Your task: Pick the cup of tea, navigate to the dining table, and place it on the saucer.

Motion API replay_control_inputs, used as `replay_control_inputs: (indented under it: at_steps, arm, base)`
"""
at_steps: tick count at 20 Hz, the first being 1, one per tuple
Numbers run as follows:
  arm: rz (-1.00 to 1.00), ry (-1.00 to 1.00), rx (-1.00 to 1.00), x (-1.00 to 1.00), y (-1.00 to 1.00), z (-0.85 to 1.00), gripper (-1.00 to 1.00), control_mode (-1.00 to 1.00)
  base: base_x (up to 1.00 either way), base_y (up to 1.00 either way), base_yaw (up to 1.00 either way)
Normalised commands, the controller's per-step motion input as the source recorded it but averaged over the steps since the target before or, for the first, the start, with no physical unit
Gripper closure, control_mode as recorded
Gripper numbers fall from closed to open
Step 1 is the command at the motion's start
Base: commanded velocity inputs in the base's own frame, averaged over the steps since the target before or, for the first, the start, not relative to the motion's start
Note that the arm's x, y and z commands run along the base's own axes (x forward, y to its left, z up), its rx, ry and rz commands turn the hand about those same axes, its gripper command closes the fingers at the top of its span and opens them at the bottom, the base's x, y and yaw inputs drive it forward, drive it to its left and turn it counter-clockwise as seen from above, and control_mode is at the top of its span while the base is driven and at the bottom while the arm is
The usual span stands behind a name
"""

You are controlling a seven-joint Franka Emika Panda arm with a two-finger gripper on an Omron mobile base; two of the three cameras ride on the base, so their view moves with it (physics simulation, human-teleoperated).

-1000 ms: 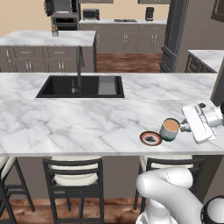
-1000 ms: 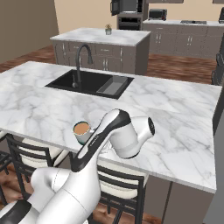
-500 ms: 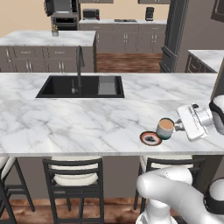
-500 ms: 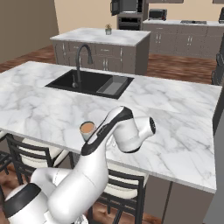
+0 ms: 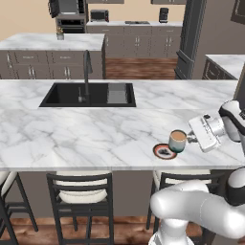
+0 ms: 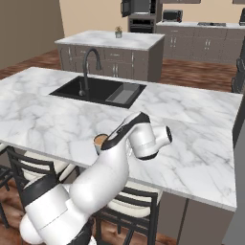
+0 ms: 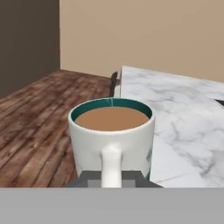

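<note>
In the left base view, the cup of tea [image 5: 177, 141] sits right of centre in the frame, upright, over the near edge of the dining table [image 5: 72, 134]. The gripper [image 5: 191, 139] reaches in from the right side of the frame and pinches the cup of tea at its handle side, its jaws pressed in on the handle. The saucer [image 5: 165, 151] lies just below and left of the cup in the frame, on the marble close to the table's front edge; the cup's base overlaps the saucer's upper right rim in the picture, though whether it touches the dish or hangs just above it I cannot tell from this angle.

In the right base view, the cup of tea [image 6: 100, 141] peeks out at centre left, mostly hidden behind the white arm.

In the hand view, the cup of tea [image 7: 112, 139] stands in the lower middle, handle facing the camera, brown liquid level near the teal rim. The marble of the dining table [image 7: 175, 109] spreads to the right.

The black sink [image 5: 88, 94] is set in the table at upper left of the left base view.
</note>
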Motion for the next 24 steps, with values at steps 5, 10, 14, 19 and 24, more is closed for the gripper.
replay_control_inputs:
  at_steps: [5, 10, 14, 19, 24]
  arm:
    - [0.01, 0.00, 0.00, 0.30, 0.00, -0.33, 1.00, -1.00]
    - [0.00, 0.00, 0.00, 0.30, 0.00, -0.34, 1.00, -1.00]
    - [0.00, 0.00, 0.00, 0.29, 0.00, -0.33, 1.00, -1.00]
    - [0.00, 0.00, 0.00, 0.29, 0.00, -0.30, 1.00, -1.00]
    - [0.01, 0.00, 0.00, 0.33, -0.06, -0.26, 1.00, -1.00]
  base:
    - [0.00, 0.00, 0.00]
    - [0.00, 0.00, 0.00]
    - [0.00, 0.00, 0.00]
    - [0.00, 0.00, 0.00]
    - [0.00, 0.00, 0.00]
